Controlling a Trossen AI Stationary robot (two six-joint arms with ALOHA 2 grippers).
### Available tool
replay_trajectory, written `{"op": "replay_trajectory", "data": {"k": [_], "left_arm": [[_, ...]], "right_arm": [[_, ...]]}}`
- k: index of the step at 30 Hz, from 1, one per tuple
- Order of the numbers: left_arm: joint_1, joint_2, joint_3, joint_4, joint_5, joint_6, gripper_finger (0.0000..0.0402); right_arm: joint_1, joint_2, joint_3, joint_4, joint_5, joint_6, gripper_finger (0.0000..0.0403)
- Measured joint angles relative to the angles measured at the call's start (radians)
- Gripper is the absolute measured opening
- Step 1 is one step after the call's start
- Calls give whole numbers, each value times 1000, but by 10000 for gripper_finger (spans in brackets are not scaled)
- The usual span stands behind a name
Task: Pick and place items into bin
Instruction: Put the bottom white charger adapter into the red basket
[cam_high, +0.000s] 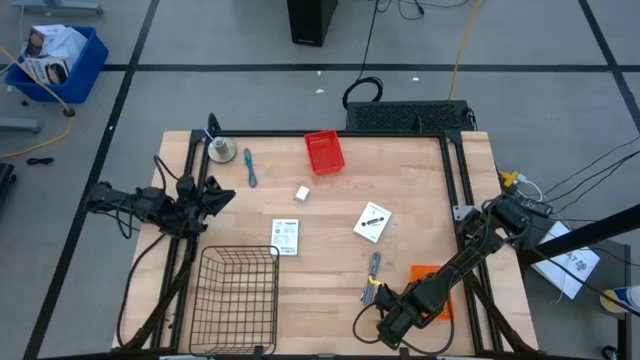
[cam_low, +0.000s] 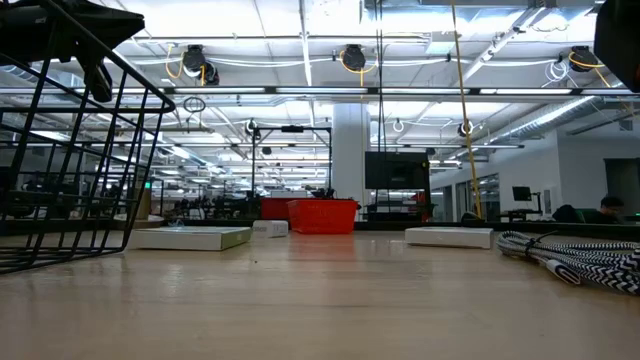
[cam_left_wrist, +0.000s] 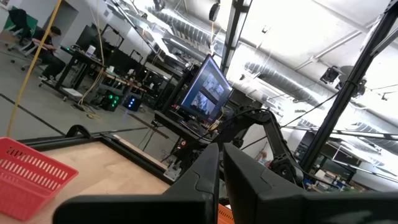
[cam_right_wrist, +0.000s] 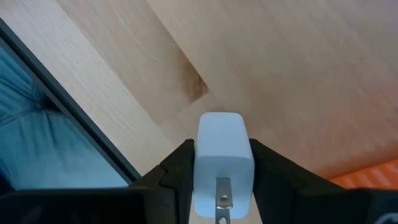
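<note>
Right wrist view | my right gripper (cam_right_wrist: 221, 171) clenched on a white charger block (cam_right_wrist: 224, 158) | left gripper (cam_left_wrist: 221, 165) pressed closed, idle at table's (cam_high: 330, 240) left edge

- An industrial lab or robotics workshop.
- Exposed ceiling ducts (cam_left_wrist: 186, 28) and pipes run overhead.
- Workbenches carry monitors (cam_left_wrist: 205, 90).
- Taped lines (cam_high: 300, 68) mark the grey floor around the wooden table (cam_high: 330, 250).

silver disc (cam_high: 221, 152), orange basket (cam_high: 432, 283)
</note>
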Motion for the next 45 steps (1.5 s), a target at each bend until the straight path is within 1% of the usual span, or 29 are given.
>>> {"op": "replay_trajectory", "data": {"k": [7, 13, 22, 24, 31, 34, 38, 42, 45], "left_arm": [[0, 0, 0, 0, 0, 4, 26], [0, 0, 0, 0, -1, 5, 26], [0, 0, 0, -5, -1, 6, 26], [0, 0, 0, -5, -2, 6, 26], [0, 0, 0, -6, -11, 6, 26], [0, 0, 0, -7, -11, 6, 26], [0, 0, 0, -7, -11, 7, 26], [0, 0, 0, -7, -18, 5, 26], [0, 0, 0, -7, -27, 1, 26]], "right_arm": [[-43, -2, 1, 6, 105, -97, 123], [-94, -12, 1, 1, 187, -209, 118], [-137, -101, -1, -13, 314, -309, 119], [-147, -130, -1, -13, 370, -339, 119], [-223, -198, -1, -4, 682, -520, 120], [-284, -207, -1, 8, 798, -619, 120], [-394, -207, -1, 95, 859, -775, 120], [-521, -203, -28, 265, 853, -944, 120], [-628, -203, -55, 391, 815, -1034, 120]]}}
